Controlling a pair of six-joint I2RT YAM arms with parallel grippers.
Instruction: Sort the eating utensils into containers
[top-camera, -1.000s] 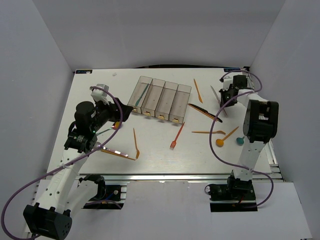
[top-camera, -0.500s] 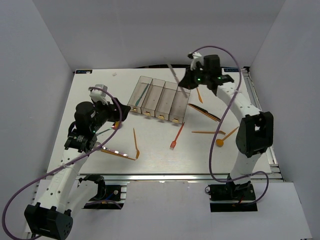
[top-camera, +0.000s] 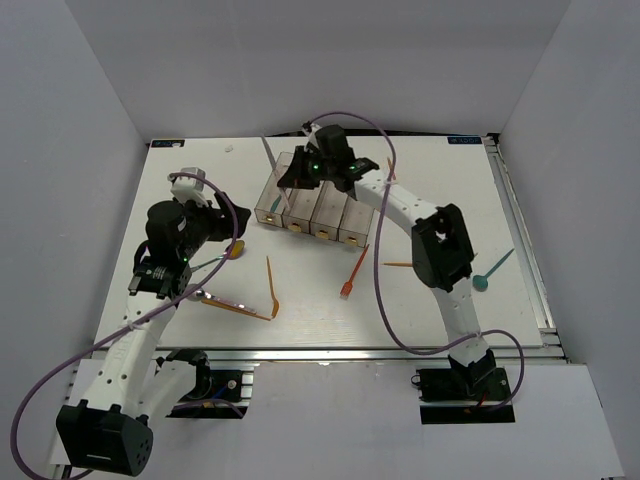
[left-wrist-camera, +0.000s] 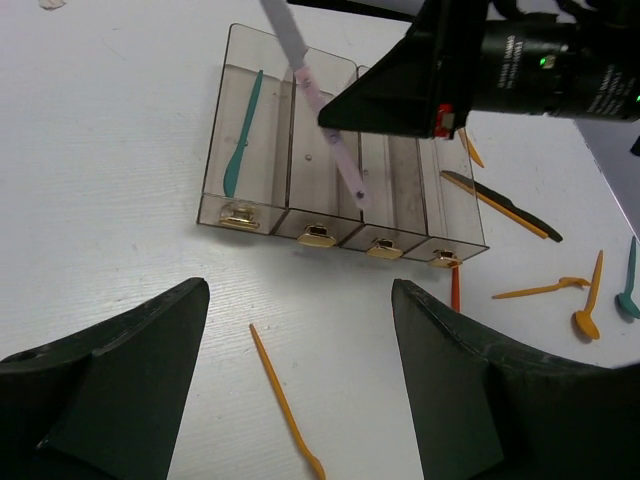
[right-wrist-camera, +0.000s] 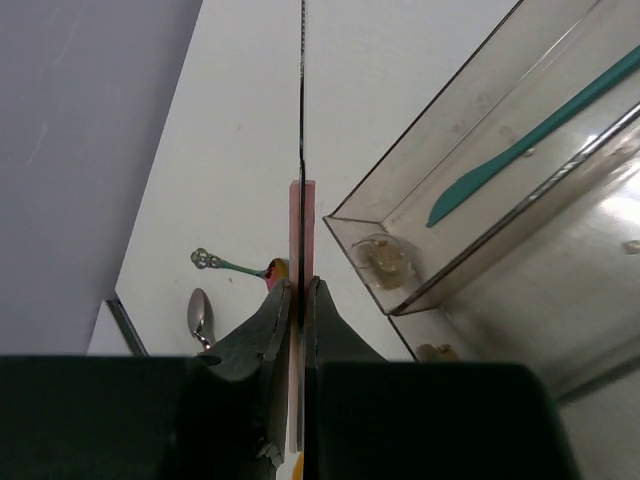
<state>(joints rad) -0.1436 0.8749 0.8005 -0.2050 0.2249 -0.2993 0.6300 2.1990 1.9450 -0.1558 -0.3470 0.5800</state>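
Right tool (right-wrist-camera: 297, 292) clamps knife (left-wrist-camera: 335, 140) above bins (left-wrist-camera: 246, 206), toward the worktop's far edge.
I'd align it lengthwise with one, lower, then release; left tool (left-wrist-camera: 298, 300) hovers, spread wide.

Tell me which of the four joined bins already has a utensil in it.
The leftmost bin in the row: a teal utensil lies along its floor. The visible parts of the other three bins show nothing inside.

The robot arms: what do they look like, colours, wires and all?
Both the left arm and right arm are white tubes joined by chunky black joints. A purple cable loops loosely along each. Small green lights glow near the right gripper. The left gripper has dark, wedge-shaped fingers.
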